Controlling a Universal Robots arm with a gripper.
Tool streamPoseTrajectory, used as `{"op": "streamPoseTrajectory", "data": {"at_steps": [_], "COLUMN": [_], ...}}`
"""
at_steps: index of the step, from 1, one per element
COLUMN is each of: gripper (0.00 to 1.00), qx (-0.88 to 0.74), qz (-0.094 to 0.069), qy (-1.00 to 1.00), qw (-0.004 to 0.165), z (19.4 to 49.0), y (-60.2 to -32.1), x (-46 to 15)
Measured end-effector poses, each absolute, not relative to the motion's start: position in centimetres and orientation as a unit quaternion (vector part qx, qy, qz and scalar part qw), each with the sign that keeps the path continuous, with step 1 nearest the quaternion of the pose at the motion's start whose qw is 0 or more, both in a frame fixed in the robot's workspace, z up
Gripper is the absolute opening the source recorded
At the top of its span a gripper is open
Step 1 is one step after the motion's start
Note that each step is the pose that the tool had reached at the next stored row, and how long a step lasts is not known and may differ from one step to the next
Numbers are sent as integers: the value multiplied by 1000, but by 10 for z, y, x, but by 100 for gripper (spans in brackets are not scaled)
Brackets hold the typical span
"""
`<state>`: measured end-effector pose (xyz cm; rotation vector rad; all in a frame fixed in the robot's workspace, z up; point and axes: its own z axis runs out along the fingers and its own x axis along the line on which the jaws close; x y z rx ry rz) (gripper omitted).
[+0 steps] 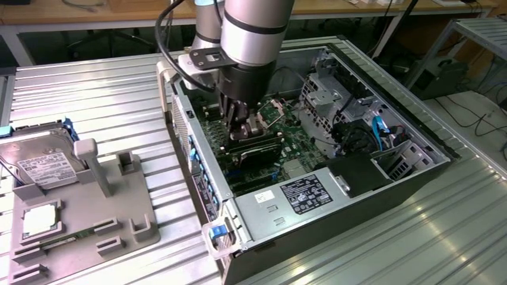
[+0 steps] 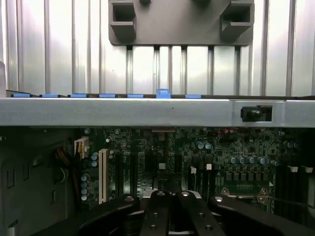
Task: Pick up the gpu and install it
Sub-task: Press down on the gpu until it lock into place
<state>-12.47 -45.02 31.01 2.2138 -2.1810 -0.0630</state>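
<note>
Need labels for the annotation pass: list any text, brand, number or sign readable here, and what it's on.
None can be read.
Power supply label, black sticker with white print: too small to read.
Hard drive label, white, on the drive in the grey holder: print blurred.
Motherboard markings in the wrist view: too small to read.

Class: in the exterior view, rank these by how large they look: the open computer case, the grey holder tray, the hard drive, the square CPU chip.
1. computer case
2. grey holder tray
3. hard drive
4. CPU chip
</note>
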Motion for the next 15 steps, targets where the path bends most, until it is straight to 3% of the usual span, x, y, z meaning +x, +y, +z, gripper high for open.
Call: {"op": "streamPoseTrajectory", "data": {"at_steps": [6,15], "gripper": [11,11], "qx": [710,708], "qz": [-54,-81], "qy": [-700,-697], "qw": [50,78], "z": [309,303], "y": [-450,-450], "x": [-124,-106]}}
